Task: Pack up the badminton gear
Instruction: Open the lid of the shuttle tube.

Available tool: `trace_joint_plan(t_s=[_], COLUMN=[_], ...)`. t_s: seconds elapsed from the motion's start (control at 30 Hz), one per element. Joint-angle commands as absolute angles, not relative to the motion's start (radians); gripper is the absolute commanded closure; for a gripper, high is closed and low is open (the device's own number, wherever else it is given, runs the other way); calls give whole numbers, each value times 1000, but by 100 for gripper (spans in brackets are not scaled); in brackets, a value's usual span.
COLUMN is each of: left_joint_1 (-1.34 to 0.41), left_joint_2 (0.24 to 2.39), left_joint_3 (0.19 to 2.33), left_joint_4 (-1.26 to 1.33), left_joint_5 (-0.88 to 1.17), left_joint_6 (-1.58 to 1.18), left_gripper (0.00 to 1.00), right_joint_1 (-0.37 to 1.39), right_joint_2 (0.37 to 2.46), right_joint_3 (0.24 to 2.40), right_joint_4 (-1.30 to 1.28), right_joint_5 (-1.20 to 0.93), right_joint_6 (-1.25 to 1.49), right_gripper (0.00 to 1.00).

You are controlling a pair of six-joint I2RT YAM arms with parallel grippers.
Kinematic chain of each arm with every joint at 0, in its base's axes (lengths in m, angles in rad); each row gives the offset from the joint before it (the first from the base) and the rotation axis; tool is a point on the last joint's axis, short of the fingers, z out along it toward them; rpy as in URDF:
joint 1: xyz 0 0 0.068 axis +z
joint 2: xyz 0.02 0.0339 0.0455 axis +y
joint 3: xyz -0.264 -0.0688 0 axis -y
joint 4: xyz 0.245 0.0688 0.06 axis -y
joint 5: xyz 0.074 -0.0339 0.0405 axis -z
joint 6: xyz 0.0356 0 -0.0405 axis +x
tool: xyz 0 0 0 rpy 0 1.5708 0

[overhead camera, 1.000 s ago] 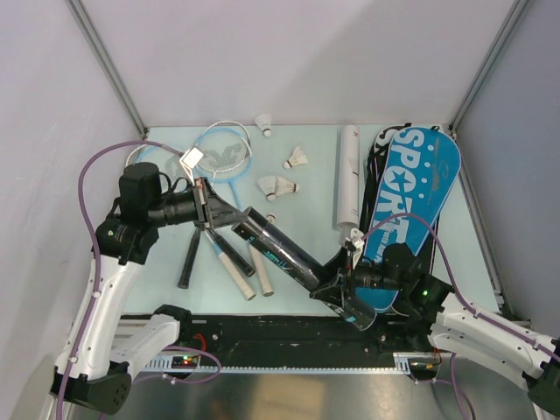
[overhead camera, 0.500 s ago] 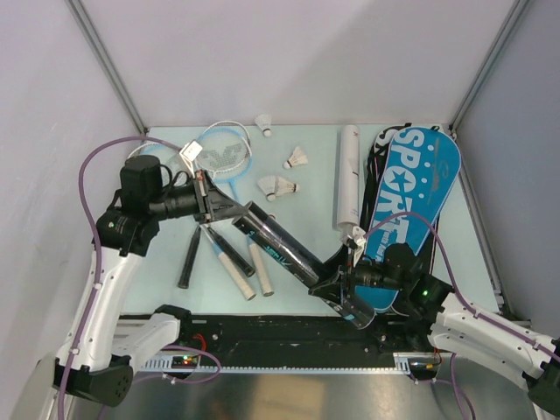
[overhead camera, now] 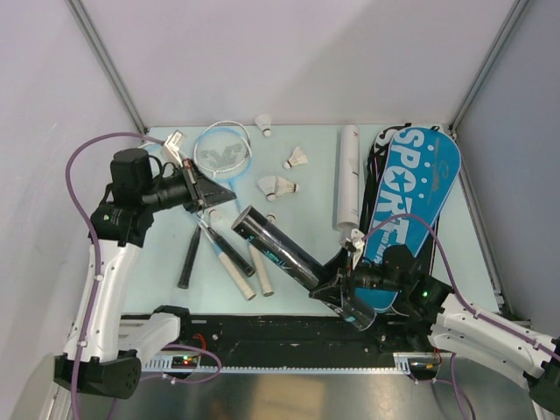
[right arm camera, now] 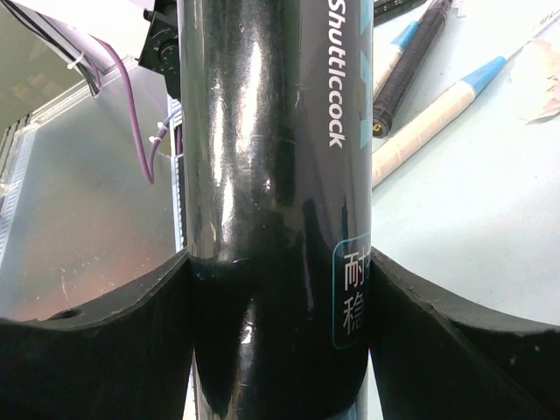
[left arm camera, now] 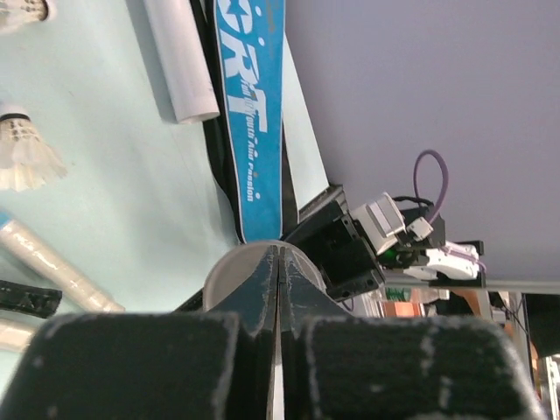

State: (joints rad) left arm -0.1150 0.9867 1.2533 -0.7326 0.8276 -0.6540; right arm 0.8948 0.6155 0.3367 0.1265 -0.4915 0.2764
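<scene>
The long black tube (overhead camera: 278, 252) lies slantwise, its near end gripped between the wide-spread fingers of the right gripper (overhead camera: 343, 293). Its capped end points toward the left gripper (overhead camera: 226, 196), which is pinched fully closed on nothing, just short of the rim. Shuttlecocks (overhead camera: 278, 185) lie beyond the cap, and racket handles (overhead camera: 238, 278) lie beside the tube.

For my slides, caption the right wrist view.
Right gripper holds the black shuttlecock tube, racket handles lying on the pale table beyond.
</scene>
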Motion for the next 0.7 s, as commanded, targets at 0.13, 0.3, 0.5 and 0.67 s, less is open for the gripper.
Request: trace_joint_plan(t_s=[0.13, 0.3, 0.5, 0.67], left_joint_1=[-67, -68, -121, -171], left_joint_2=[992, 978, 905, 892], left_joint_3=[1303, 1299, 1226, 1179], left_joint_4=[-710, -710, -712, -710], left_joint_5=[825, 967, 1002, 1011], left_joint_6=[-556, -493, -441, -430], left_gripper=[100, 46, 26, 35], right_joint_1=[902, 900, 891, 887], right_joint_2=[591, 591, 603, 602], right_joint_3=[345, 347, 357, 359], right_joint_4=[202, 219, 216, 215], right_joint_5=[-495, -490, -496, -499], right_joint_6=[261, 266, 259, 263], right_gripper=[65, 63, 63, 63])
